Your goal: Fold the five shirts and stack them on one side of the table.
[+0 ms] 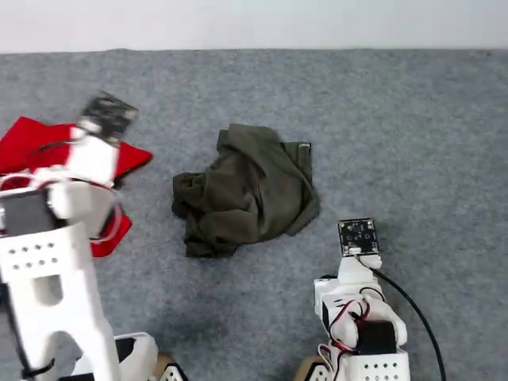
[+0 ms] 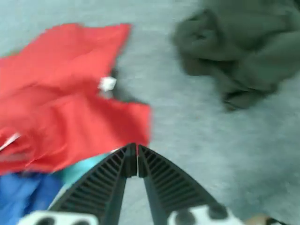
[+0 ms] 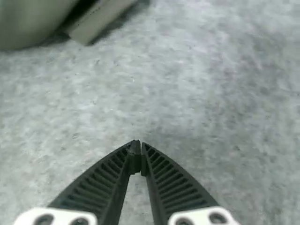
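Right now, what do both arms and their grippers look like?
The left arm and right arm have white shells with dark motor blocks. Each wrist carries a black circuit board. Red and white wires loop on the right arm, and a black cable trails from it. The left gripper and right gripper are black, ribbed and tapering.

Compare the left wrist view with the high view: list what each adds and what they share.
Left wrist view adds: the left claw, shut, plus blue cloth and teal cloth showing at the edge of the red shirt. High view adds: the left arm, the right arm with its black cable, and the white wall. Shared: the red shirt, the crumpled olive shirt beside it, and the grey carpet.
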